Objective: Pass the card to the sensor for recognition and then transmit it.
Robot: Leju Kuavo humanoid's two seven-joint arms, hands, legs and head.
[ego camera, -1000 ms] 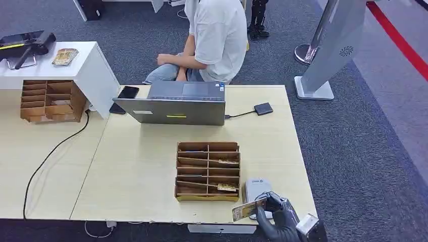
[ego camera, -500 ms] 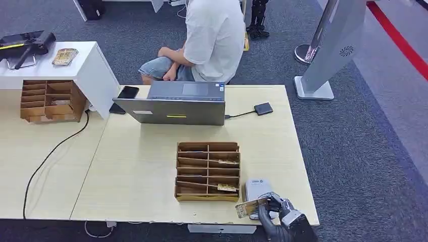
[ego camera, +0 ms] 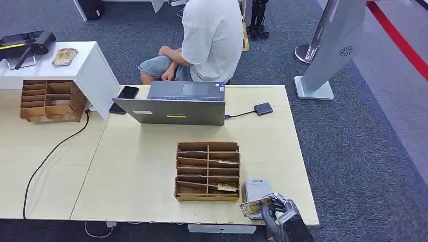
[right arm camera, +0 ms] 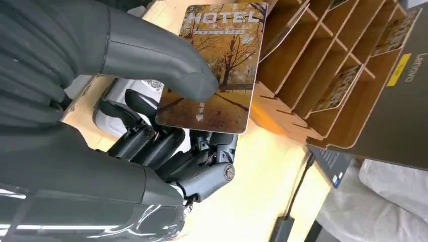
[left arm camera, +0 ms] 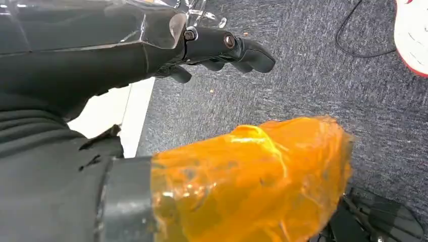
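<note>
My right hand (ego camera: 280,213) is at the table's near right edge and pinches a hotel card (ego camera: 254,207) with an autumn-tree picture between thumb and fingers. The card lies roughly flat, low over the near end of the grey-white sensor (ego camera: 257,190), which sits on the table right of the wooden slotted box (ego camera: 207,171). In the right wrist view the thumb presses on the card (right arm camera: 222,60) and the right hand (right arm camera: 151,126) has its fingers curled beneath it. My left hand (left arm camera: 222,48) hangs over grey carpet and holds nothing, its fingers loosely apart.
A laptop (ego camera: 174,103) stands at the table's far side, with a person (ego camera: 212,35) seated behind it. A small black device (ego camera: 263,108) on a cable lies to its right. A second wooden box (ego camera: 48,101) sits far left. A white kiosk (ego camera: 330,50) stands on the carpet.
My right hand has come down toward the sensor, carrying the card slightly right over the sensor's near end. The seated person has shifted position.
</note>
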